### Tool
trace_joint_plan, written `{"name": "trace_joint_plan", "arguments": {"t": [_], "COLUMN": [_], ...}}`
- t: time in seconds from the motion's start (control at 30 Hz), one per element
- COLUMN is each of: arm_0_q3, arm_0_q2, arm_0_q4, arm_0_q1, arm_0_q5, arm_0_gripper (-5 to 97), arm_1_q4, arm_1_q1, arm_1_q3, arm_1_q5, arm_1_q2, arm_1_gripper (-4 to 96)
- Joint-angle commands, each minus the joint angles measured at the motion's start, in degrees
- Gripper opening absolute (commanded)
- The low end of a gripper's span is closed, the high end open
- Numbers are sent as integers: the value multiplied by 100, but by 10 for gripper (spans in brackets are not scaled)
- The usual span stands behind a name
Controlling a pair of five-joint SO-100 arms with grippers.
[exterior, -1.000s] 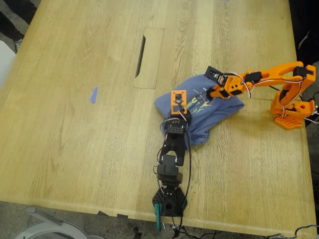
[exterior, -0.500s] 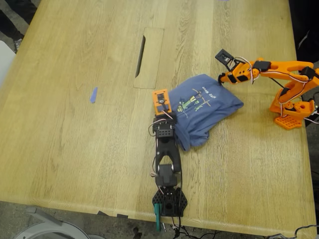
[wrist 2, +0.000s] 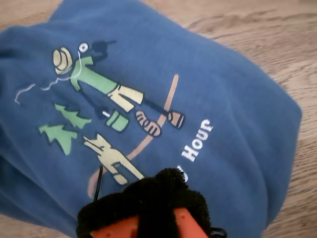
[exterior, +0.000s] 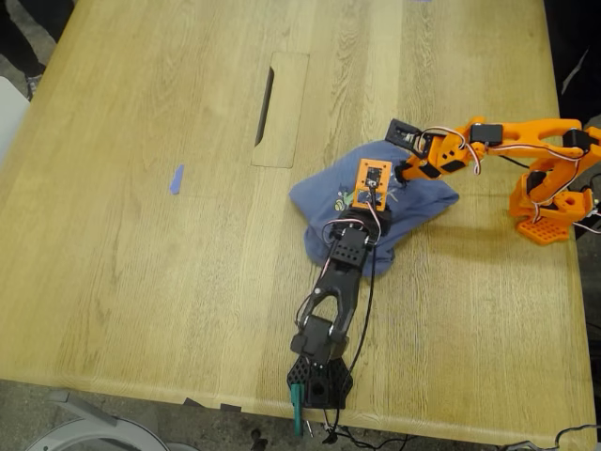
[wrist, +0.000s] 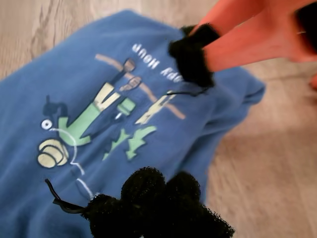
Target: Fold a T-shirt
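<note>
Exterior view: the T-shirt lies bunched on the wooden table, right of centre; blue tape scrap well left.
First wrist view: my first gripper hovers over the print, black pads together, apparently closed on nothing.
Second wrist view: my second gripper is at the shirt's print; grip cannot be told.

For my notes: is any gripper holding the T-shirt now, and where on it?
It cannot be told. My first gripper and my second gripper are over the T-shirt print; no grasp shows.

Wood table: T-shirt, tape scrap
</note>
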Motion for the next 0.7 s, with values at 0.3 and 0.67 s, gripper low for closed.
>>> {"name": "trace_joint_plan", "arguments": {"t": [0.3, 0.67], "arm_0_q3": [1714, 1521], "arm_0_q2": [448, 1318], "arm_0_q4": [-1134, -914], "arm_0_q1": [-1767, -3261], "arm_0_q5": [-105, -105], "arm_0_gripper": [1, 3], "arm_1_q4": [-1485, -1222], "arm_1_q1": [1169, 3023], "arm_1_q3": [2048, 2153], "arm_1_q5": [44, 0], "arm_1_q2": [571, 1327], "arm_1_gripper": [2, 2]}}
